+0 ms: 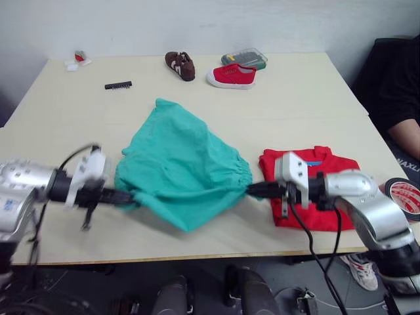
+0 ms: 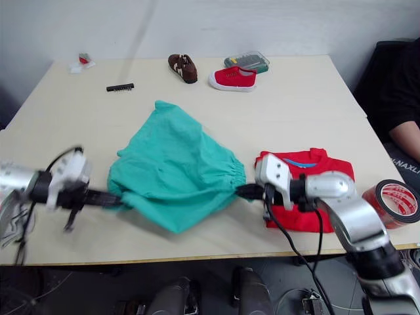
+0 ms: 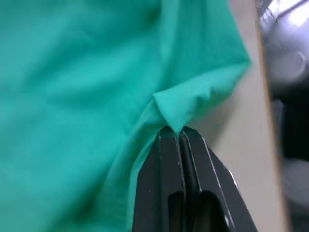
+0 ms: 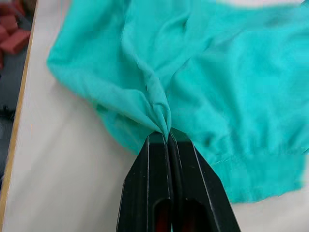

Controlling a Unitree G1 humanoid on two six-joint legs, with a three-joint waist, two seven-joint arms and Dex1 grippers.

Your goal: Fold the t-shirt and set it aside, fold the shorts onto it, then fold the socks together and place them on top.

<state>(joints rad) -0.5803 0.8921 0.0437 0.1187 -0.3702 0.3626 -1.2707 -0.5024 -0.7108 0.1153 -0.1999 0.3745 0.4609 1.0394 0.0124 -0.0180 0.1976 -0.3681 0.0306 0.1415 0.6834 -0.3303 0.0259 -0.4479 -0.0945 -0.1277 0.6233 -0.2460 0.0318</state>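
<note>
My left gripper (image 3: 179, 131) is clamped on a fold of the shorts (image 1: 180, 170) at centre frame; my right gripper (image 4: 168, 137) pinches their other edge (both pairs of fingers pressed together); the cloth hangs stretched between them over the table (image 1: 295, 98). The folded t-shirt (image 1: 308, 187) lies lower right, partly hidden behind my right arm.

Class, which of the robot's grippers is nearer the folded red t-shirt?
Right. The right gripper grips the shorts beside the t-shirt; the left gripper holds their far side.
</note>
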